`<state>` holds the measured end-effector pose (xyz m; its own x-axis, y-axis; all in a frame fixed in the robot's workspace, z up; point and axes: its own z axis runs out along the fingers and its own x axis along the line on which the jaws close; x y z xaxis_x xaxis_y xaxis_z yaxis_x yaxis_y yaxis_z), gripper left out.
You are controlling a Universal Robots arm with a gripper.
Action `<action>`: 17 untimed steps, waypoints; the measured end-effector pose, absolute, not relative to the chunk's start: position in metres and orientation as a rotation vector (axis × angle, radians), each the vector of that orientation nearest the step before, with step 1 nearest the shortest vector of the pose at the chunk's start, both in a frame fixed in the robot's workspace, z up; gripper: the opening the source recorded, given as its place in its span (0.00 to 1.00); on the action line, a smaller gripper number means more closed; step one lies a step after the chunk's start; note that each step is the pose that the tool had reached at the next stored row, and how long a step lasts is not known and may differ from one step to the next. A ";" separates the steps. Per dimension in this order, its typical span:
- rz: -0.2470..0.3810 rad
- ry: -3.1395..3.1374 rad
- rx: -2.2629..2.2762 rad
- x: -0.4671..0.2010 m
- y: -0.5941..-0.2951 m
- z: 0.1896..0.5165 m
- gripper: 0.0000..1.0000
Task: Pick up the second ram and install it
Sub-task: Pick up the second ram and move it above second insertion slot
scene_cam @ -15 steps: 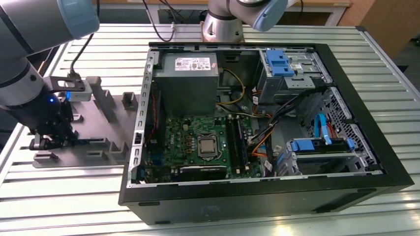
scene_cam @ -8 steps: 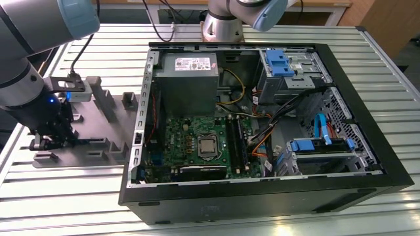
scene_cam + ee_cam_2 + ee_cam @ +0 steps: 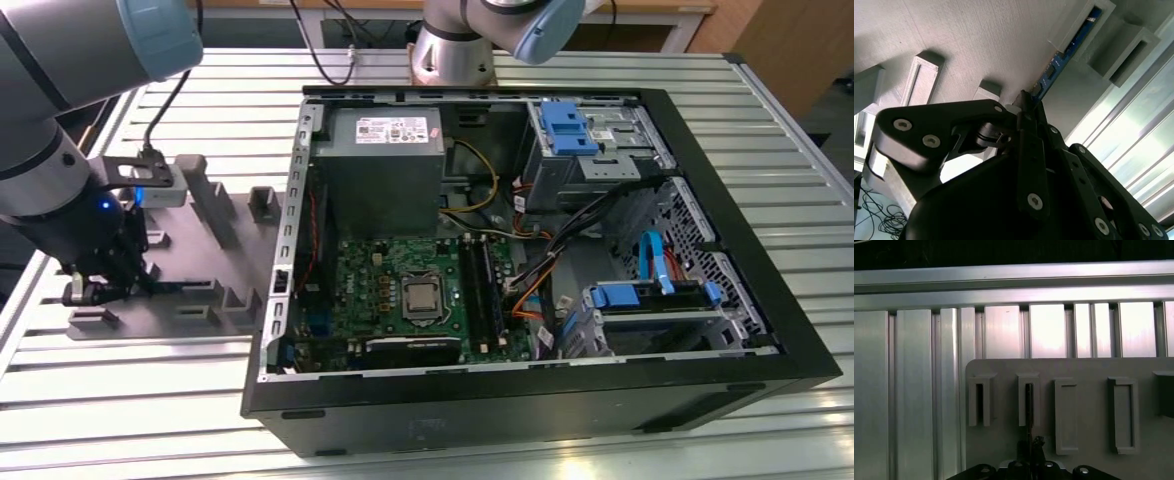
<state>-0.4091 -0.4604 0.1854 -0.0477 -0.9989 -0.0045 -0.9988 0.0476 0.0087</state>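
Note:
The second ram (image 3: pixel 1070 47) is a thin dark-blue stick with black chips, standing on edge in a slot of the grey holder plate (image 3: pixel 220 255). In the first wrist view it shows edge-on as a dark line (image 3: pixel 1029 405) in one slot. My gripper (image 3: pixel 1026 100) is down on the holder at the exterior view's left (image 3: pixel 100 285), and its black fingers (image 3: pixel 1031 150) are closed together on the near end of the stick. The open computer case (image 3: pixel 721 240) with its green motherboard (image 3: pixel 387 290) lies to the exterior view's right of the holder.
The holder has several raised grey slot blocks (image 3: pixel 1066 415) around the gripper. A ribbed metal table (image 3: pixel 747 440) carries everything. Inside the case are a power supply (image 3: pixel 380 160), blue drive brackets (image 3: pixel 567 125) and loose cables (image 3: pixel 587 215). The arm's base (image 3: pixel 454 45) stands behind the case.

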 end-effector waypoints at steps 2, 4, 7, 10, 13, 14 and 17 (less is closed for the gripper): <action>-0.014 -2.272 2.166 -0.409 -0.460 0.185 0.14; -0.014 -2.272 2.166 -0.409 -0.460 0.185 0.14; -0.014 -2.272 2.166 -0.409 -0.460 0.185 0.14; -0.014 -2.271 2.166 -0.409 -0.460 0.185 0.14; -0.014 -2.272 2.166 -0.409 -0.460 0.186 0.14; -0.014 -2.272 2.166 -0.409 -0.460 0.188 0.14; -0.014 -2.272 2.166 -0.409 -0.460 0.194 0.14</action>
